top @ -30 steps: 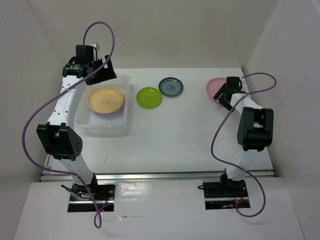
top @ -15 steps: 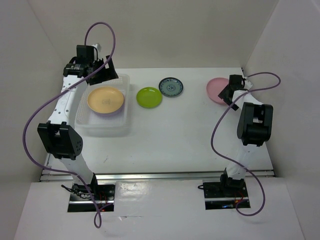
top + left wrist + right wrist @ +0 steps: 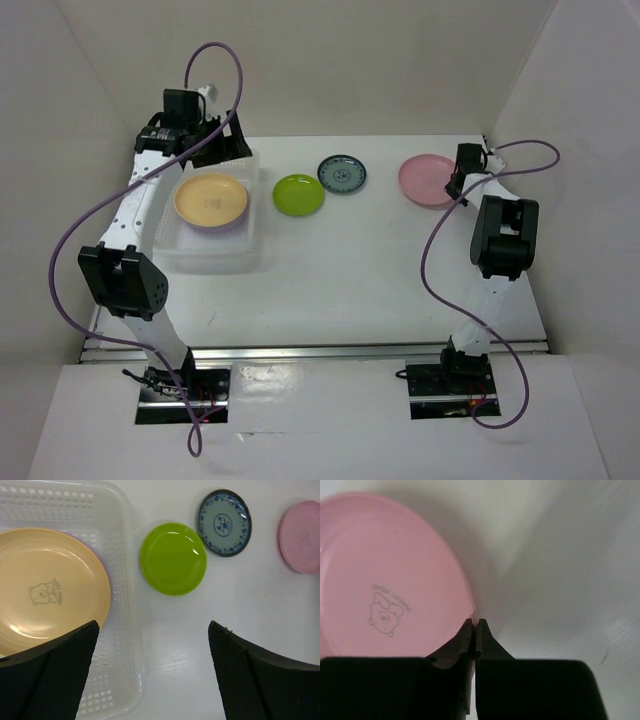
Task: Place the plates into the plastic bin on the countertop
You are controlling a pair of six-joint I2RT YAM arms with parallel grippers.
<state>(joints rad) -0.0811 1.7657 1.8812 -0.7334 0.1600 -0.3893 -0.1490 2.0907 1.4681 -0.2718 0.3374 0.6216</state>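
Spanning the scene, the white worktop (image 3: 350, 270) carries everything. The plastic bin (image 3: 205, 255) sits at its left. It already holds the orange-yellow plate (image 3: 211, 199), which rests on a lavender plate (image 3: 215, 229) that shows only as a thin rim beneath.

Of the three plates outside the bin, the largest is the pink plate (image 3: 425, 180). It lies flat at the far right, well apart from the bin. A second ago the right arm covered its right side; now more of the disc shows and it sits a little further left.

The lime green plate (image 3: 298, 194) lies just beside the bin. The small teal patterned plate (image 3: 342, 174) lies near the green one, not touching it.

The right claw (image 3: 472, 627) has come to the pink plate's right rim. Its fingers are pressed together to a hairline slit with the thin rim between them. I judge this a grasp rather than a nudge, but the plate has yet to be lifted.

The left claw (image 3: 152, 626) is spread wide and empty. It has drifted slightly rightward over the bin's far corner, and the green plate is the nearest one outside the bin.
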